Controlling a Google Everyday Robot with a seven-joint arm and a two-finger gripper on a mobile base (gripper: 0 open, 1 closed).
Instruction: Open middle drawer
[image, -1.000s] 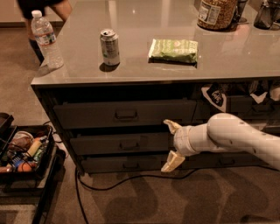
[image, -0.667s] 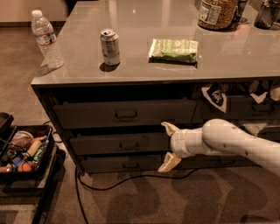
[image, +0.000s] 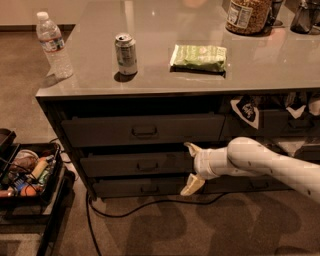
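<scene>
1. At 4 o'clock in the camera view, nearest the lens, the white arm (image: 265, 162) is reaching in from the right edge, its forearm running almost level and rising slightly toward the wrist.
2. Low at 8 o'clock, a black tray (image: 56, 167) of small clutter is sitting on a low black stand, and a dark cable (image: 150, 207) is trailing across the carpet below the cabinet; neither is lying in the arm's path.
3. Just beyond the wrist, the gripper (image: 186, 168) is hanging in front of the drawer bank with its pincer spread wide. 1 of the 2 fingers (image: 191, 148) is pointing toward 12 o'clock and the other toward 6 o'clock, and nothing is being held between them.
4. Compared with 1 second ago, the gripper is sitting a little further toward 9 o'clock, so it is creeping sideways along the fronts. I am reading this as the approach being under way, with no grasp yet made.
5. Behind it, the middle drawer (image: 115, 165) is looking shut, its bar pull (image: 147, 166) lying at 9 o'clock from the gripper, near but apart from it.
6. Above it, the top drawer (image: 100, 131) is showing a taller front, and the bottom drawer (image: 120, 189) a slimmer one.
7. Farthest off, on the counter (image: 150, 25), a can (image: 126, 53), a green packet (image: 198, 57), a water bottle (image: 54, 45) and a jar (image: 245, 15) are standing untouched.
</scene>
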